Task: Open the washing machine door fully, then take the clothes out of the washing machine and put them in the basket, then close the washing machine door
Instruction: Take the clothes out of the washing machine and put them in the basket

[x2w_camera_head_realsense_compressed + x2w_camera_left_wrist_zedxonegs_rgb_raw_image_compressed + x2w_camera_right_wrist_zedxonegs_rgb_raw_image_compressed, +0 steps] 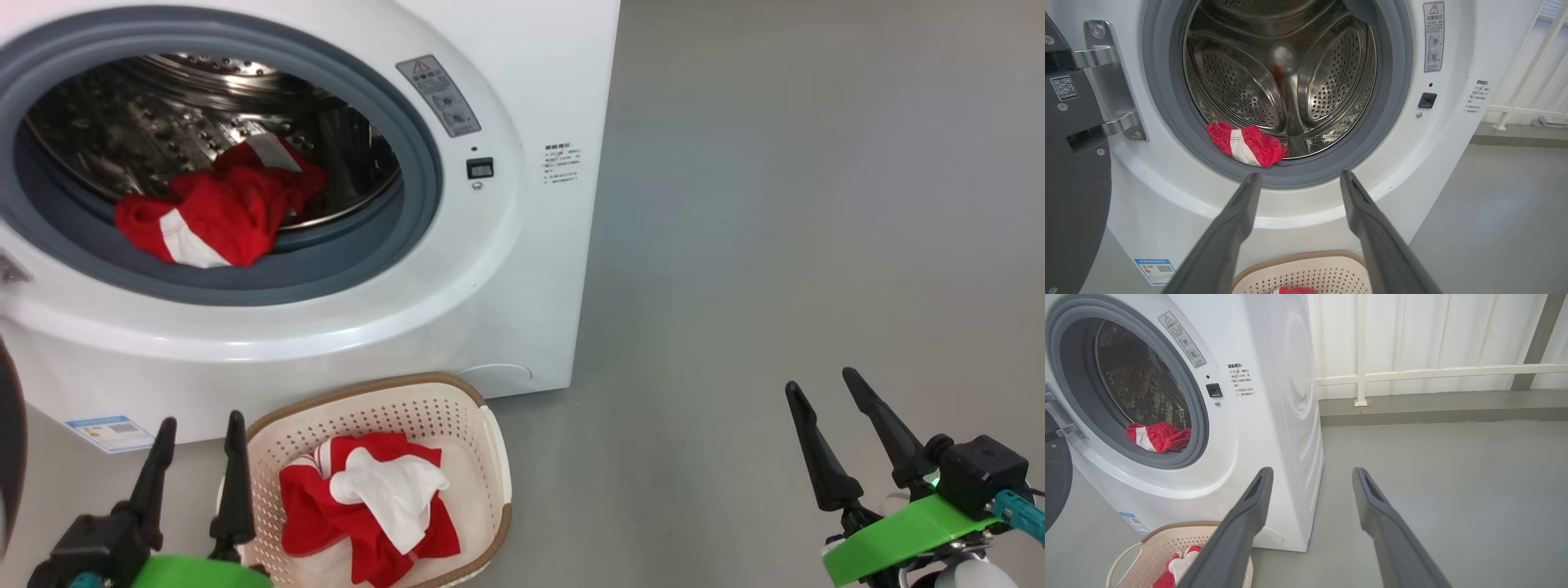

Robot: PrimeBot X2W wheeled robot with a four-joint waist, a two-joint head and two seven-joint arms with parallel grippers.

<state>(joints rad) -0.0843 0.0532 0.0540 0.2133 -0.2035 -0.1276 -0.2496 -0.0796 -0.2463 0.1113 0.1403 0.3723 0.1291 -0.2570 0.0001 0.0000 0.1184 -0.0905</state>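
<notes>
Left gripper (202,418) and right gripper (820,379) released, empty; door (1073,204) open, some clothes (326,498) in basket (359,416), red garment (220,212) left in drum (1241,81).

A plain laundry or utility corner, bare rather than homely. A white front-loading washing machine (522,269) stands straight on a smooth grey floor (800,212), with a cream basket (367,418) at its foot. Behind it runs a pale panelled wall (1433,330) with a white rail (1453,370) and a low grey kerb (1433,406) along the floor's far edge.
</notes>
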